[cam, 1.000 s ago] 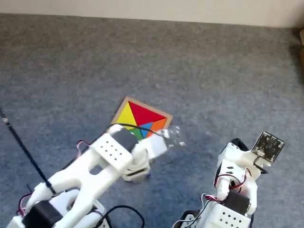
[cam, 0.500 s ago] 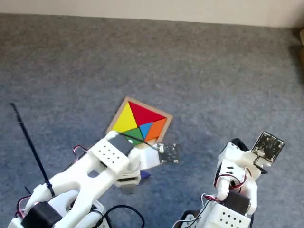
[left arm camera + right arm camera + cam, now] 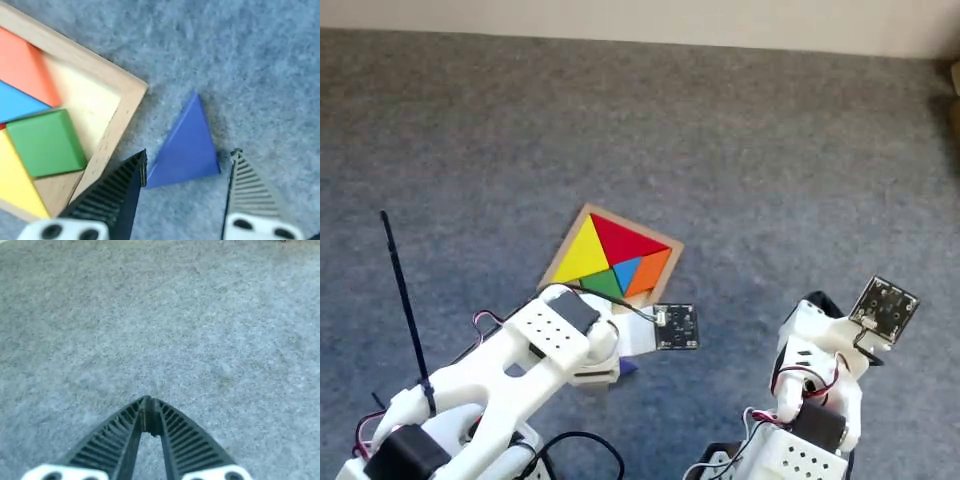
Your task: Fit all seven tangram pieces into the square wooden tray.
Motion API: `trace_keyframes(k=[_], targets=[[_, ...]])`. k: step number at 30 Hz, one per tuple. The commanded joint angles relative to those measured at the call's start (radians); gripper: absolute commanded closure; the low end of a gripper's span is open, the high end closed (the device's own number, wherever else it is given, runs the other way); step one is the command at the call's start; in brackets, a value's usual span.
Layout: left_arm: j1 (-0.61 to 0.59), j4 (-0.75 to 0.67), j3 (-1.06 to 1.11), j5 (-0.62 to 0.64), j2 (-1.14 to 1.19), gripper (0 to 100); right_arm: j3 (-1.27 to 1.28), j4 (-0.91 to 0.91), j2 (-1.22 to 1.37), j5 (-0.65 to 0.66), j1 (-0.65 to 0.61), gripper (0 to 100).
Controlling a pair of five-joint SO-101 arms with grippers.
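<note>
Wooden tray [image 3: 125, 102]: pale square rim (bare patch inside).
Blue triangle [image 3: 186, 145]: smooth, flat on fuzzy carpet [image 3: 260, 60], beside the tray's corner.
Left gripper [image 3: 189, 151]: ribbed jaws spread astride the triangle.
Right gripper [image 3: 149, 415]: tips pressed together, empty.

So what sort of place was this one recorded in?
Probably a small lab or hobby setup indoors, not a factory: a grey carpet-like surface, a pale wall behind it, and a wooden tangram tray with a loose blue triangle beside it.
</note>
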Motion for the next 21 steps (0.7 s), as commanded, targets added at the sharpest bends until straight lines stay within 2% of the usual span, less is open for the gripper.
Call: trace_keyframes(k=[1,9,21], targets=[[0.018,-0.014,-0.015,-0.012,0.036,74,0.125,-0.028,-0.016,0.009,0.002,99.0],[0.016,0.043,-0.153,-0.012,0.214,74,0.125,-0.028,-0.016,0.009,0.002,99.0],[0.018,0.043,-0.156,-0.008,0.22,83,0.125,-0.028,-0.016,0.009,0.004,99.0]])
